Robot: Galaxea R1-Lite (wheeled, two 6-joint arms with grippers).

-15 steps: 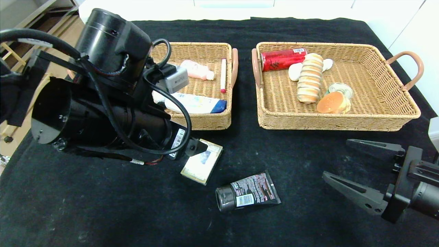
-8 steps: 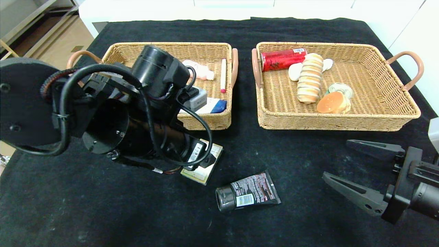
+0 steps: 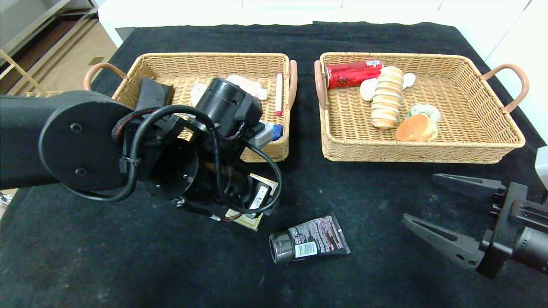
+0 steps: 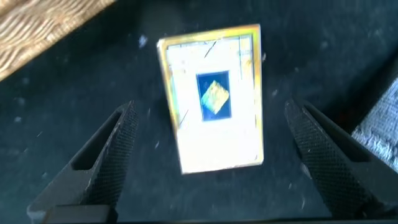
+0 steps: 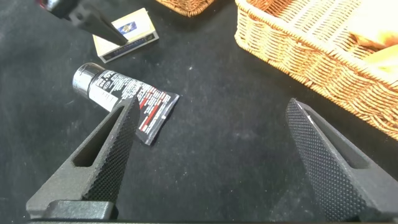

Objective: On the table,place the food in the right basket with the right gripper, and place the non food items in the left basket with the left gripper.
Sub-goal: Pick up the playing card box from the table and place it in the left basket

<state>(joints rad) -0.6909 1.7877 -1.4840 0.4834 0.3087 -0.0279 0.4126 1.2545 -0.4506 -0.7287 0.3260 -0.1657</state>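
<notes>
Cardboard box point(image 4: 214, 102) flat on black cloth, centred between wide-open, empty left gripper point(image 4: 210, 155) fingers; long axis running twelve-to-six. Right gripper point(image 3: 449, 216) agape, empty, parked near four o'clock.

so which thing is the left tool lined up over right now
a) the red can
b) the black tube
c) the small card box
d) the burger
c) In the left wrist view the small card box lies flat on the black cloth between the open fingers of the left tool, not yet gripped; the black tube lies apart, nearer the robot.
</notes>
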